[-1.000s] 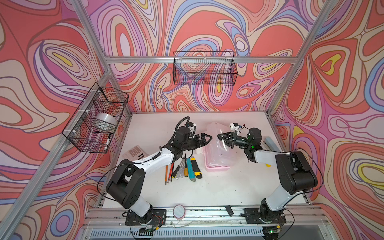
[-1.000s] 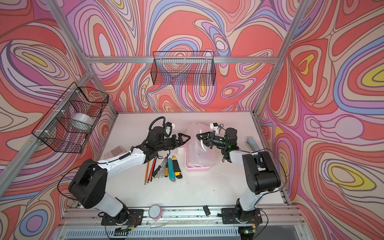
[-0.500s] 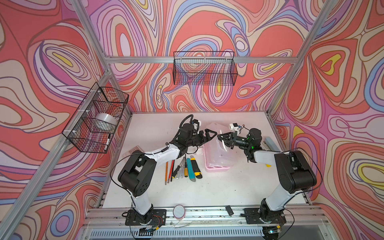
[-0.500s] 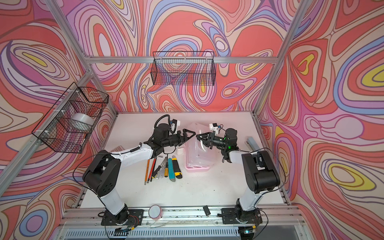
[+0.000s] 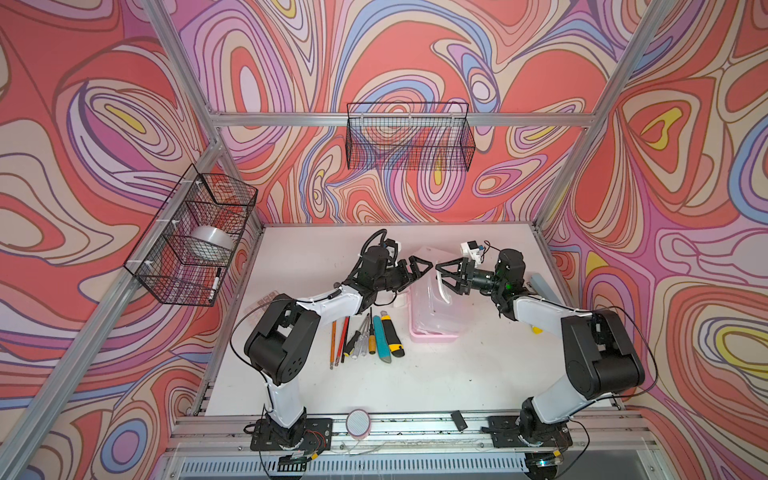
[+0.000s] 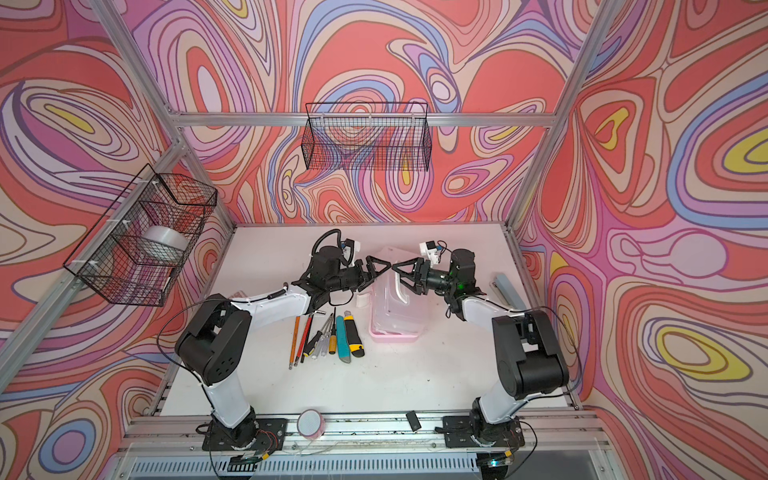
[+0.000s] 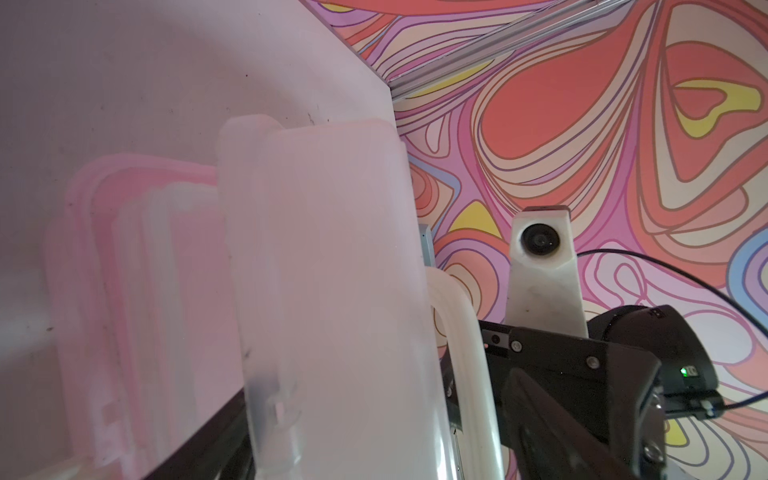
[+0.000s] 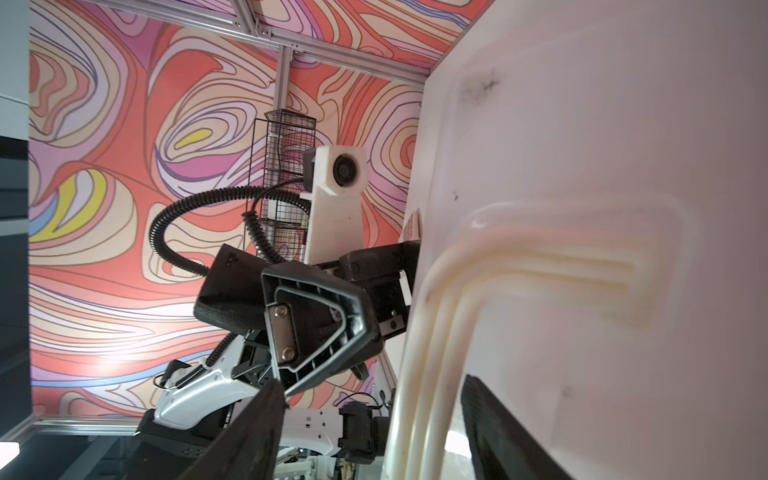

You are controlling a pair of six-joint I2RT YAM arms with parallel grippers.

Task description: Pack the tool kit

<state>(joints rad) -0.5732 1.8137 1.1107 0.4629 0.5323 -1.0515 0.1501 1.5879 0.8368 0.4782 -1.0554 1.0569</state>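
Your pale pink rectangular plastic case [image 5: 434, 337] looks light and slick, its translucent lid [image 5: 434, 311] flexible: grip the white C-shaped handle [image 5: 443, 291]. Both arms' jaws stand open.

We see a smooth pale pink plastic case [image 5: 432, 337] with a frosted translucent lid [image 5: 436, 307] and a glossy white plastic handle [image 8: 440, 332].
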